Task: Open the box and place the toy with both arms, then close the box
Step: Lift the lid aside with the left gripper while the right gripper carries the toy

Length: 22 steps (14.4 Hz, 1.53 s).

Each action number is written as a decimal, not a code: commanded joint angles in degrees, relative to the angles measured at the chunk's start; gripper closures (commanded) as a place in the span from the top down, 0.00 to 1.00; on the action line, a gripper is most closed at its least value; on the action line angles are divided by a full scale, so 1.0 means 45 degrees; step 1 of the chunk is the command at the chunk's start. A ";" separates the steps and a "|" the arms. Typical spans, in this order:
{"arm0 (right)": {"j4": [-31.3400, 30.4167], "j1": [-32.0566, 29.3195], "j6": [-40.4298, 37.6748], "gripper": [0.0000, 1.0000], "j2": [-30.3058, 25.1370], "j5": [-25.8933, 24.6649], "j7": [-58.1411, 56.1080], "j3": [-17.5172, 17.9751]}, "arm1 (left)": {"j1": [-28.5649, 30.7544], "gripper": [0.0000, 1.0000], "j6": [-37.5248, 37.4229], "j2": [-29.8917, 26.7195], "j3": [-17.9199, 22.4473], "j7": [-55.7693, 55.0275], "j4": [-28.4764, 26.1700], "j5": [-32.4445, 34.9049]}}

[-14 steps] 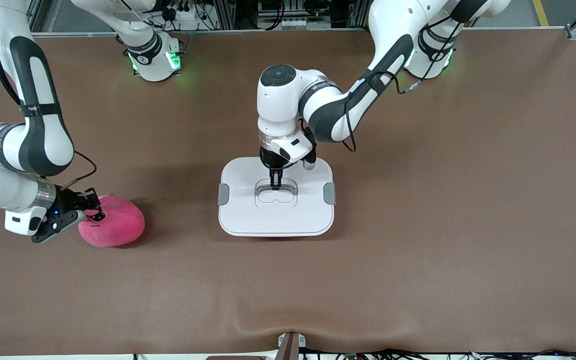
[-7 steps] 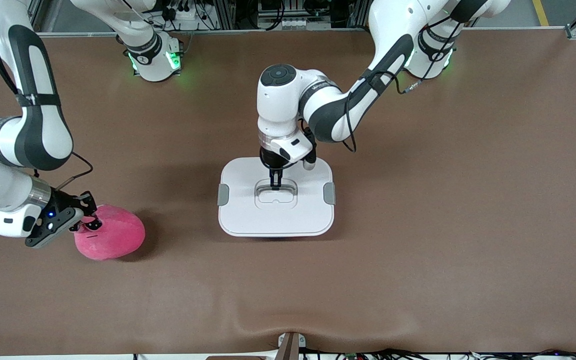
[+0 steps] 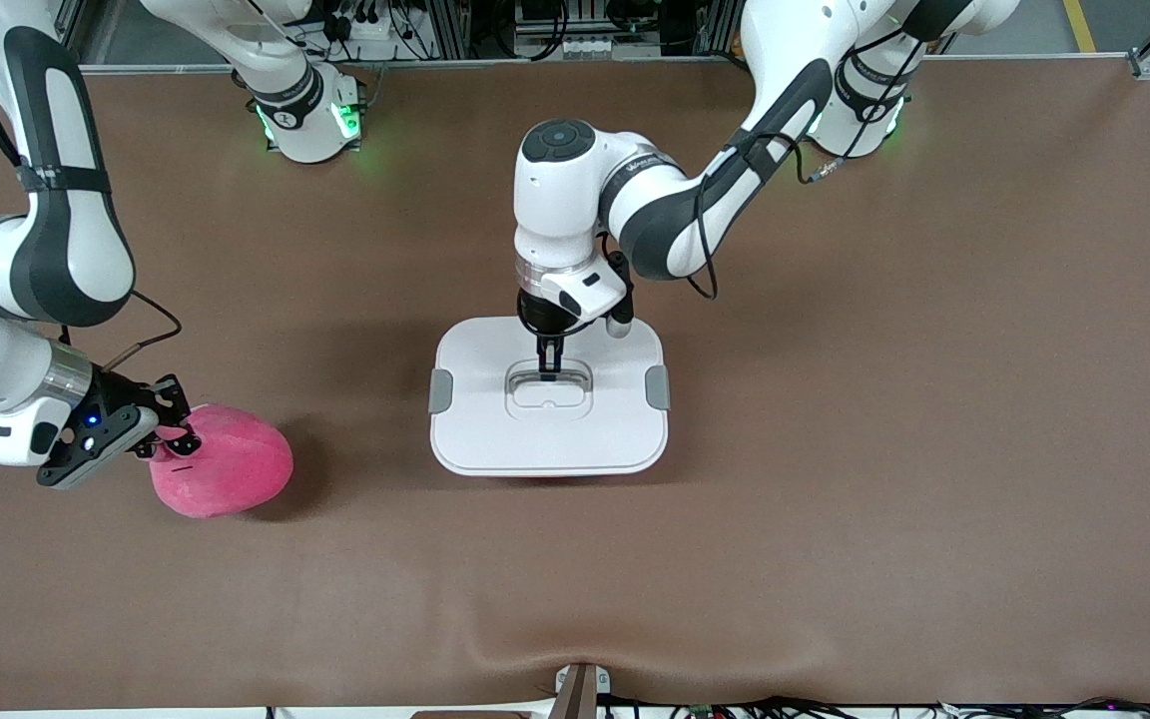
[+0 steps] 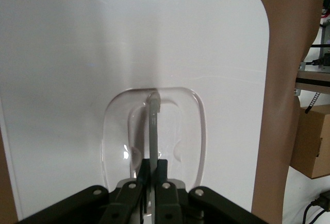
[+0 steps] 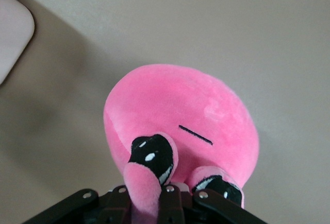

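At the frame's centre the left hand (image 3: 549, 374) is clamped on the handle (image 4: 153, 131) of the box (image 3: 547, 409) lid. At lower left the right hand (image 3: 174, 436) pinches the toy (image 3: 226, 471). Best lift the lid straight up, level, before carrying the toy over.

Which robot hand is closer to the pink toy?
The right gripper. Its jaws are shut on the pink toy, toward the right arm's end of the table. The left gripper is over the box, jaws shut on the lid's handle.
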 commanded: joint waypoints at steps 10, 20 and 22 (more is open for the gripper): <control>-0.0489 0.1898 -0.1618 0.00 -0.1265 0.1420 0.6855 -0.0014 | 0.1845 0.00 -0.1199 -0.2834 -0.0168 0.4397 -0.1296 -0.1312; 0.0956 0.5883 -0.2126 0.00 -0.1676 0.1303 1.6293 -0.0034 | 0.4910 0.00 -0.1200 -0.6094 -0.0168 1.0545 -0.4493 -0.5472; 0.1112 0.6411 -0.2106 0.00 -0.1656 0.1264 1.7524 -0.0053 | 0.5672 0.00 -0.1200 -0.6877 -0.0168 1.2537 -0.5607 -0.6293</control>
